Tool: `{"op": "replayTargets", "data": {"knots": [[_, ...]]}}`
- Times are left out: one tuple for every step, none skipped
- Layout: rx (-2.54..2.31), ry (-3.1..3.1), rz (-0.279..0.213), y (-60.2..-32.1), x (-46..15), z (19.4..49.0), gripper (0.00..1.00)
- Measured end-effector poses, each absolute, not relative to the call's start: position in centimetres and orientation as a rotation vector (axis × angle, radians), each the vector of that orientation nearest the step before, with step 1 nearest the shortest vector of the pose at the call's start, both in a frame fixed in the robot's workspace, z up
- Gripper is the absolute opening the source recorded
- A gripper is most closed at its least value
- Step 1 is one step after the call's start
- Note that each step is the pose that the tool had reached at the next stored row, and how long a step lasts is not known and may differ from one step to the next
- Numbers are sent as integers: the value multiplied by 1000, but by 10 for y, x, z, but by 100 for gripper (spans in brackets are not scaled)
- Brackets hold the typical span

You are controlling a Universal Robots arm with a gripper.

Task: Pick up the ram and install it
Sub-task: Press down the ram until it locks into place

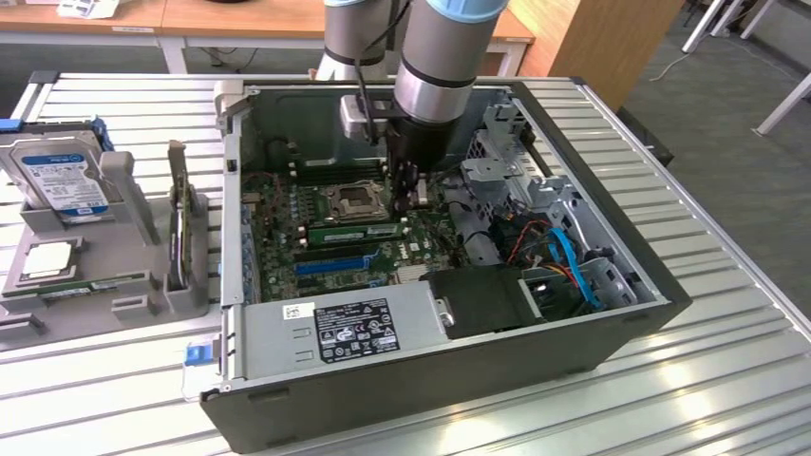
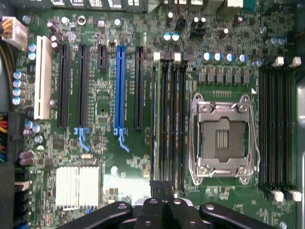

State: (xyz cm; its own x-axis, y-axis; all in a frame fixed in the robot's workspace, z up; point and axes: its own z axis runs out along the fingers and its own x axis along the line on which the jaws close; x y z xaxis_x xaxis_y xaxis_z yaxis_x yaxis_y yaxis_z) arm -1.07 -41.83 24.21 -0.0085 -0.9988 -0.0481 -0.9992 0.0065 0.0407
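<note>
Down inside the open computer case (image 1: 609, 351), mid-frame in the exterior view, the gripper (image 1: 408, 195) hangs with its fingers pressed together, holding nothing — the ram (image 1: 359, 233) sits edge-up in a slot just beside the CPU socket (image 1: 351, 202), on the green motherboard (image 2: 124, 157).

Cut off by the frame's upper edge: arm (image 1: 438, 57) in the exterior view. Hidden behind it: part of the motherboard (image 1: 342, 228) (rear portion). Too small to read: power supply label (image 1: 357, 328). Cropped at the wrist view's edge: gripper (image 2: 162, 188).
</note>
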Motion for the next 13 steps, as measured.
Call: {"op": "replayTargets", "data": {"knots": [[-2208, 2225, 98, -418, -13, 242, 10], [-2208, 2225, 99, -418, -15, 242, 10], [-2208, 2225, 99, -418, -18, 242, 10], [-2208, 2225, 99, -418, -20, 242, 10], [-2208, 2225, 99, -418, -23, 242, 10], [-2208, 2225, 98, -418, -25, 242, 10], [-2208, 2225, 99, -418, -28, 242, 10], [-2208, 2225, 99, -418, -30, 242, 10], [-2208, 2225, 99, -418, -35, 242, 10], [-2208, 2225, 99, -418, -38, 242, 10], [-2208, 2225, 98, -418, -40, 242, 10], [-2208, 2225, 99, -418, -42, 242, 10], [-2208, 2225, 99, -418, -45, 242, 10]]}}
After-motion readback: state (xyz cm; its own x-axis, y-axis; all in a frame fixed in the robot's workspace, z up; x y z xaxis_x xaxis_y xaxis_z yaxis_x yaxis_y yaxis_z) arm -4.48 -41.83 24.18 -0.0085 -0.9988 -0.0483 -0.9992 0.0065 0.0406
